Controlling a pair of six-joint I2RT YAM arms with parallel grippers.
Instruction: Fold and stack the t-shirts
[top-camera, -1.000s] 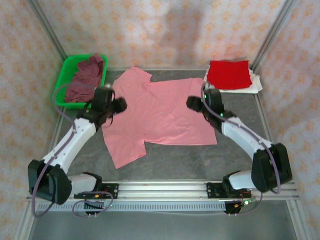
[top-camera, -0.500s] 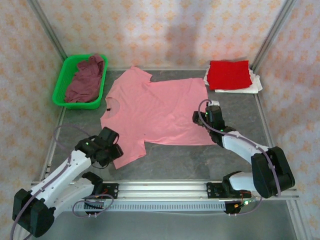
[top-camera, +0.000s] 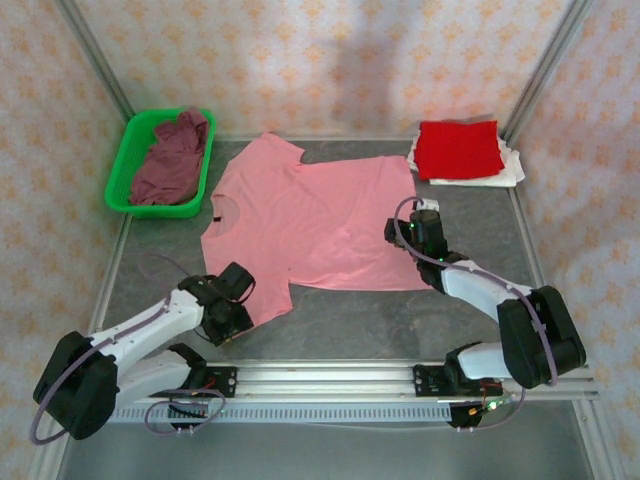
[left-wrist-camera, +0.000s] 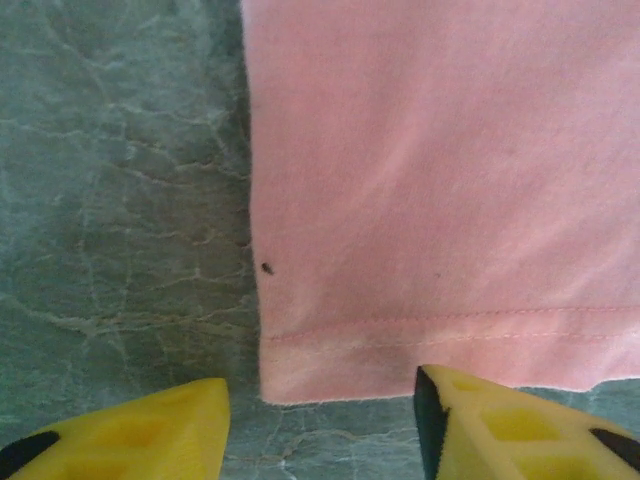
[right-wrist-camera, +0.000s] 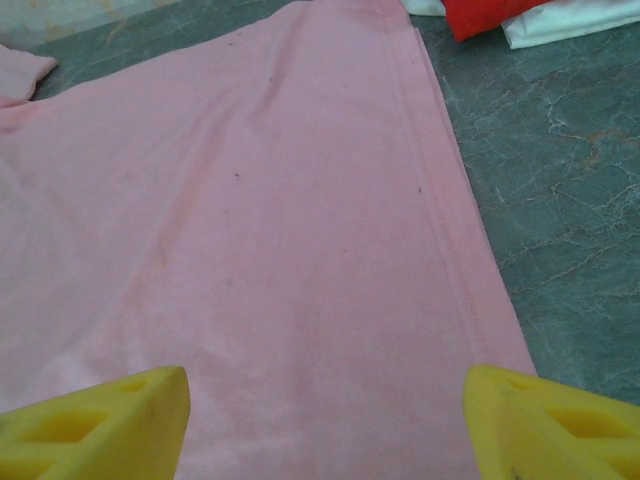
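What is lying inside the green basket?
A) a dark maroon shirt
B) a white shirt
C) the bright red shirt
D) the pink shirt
A: a crumpled maroon shirt sits in the green basket, while the pink shirt lies spread out beside it.

Your grey marbled counter (top-camera: 470, 315) sits between pale walls (top-camera: 330, 60) printed with small orange flowers; metal posts (top-camera: 95, 58) rise at its far corners, and an aluminium rail (top-camera: 330, 372) runs along its near edge.
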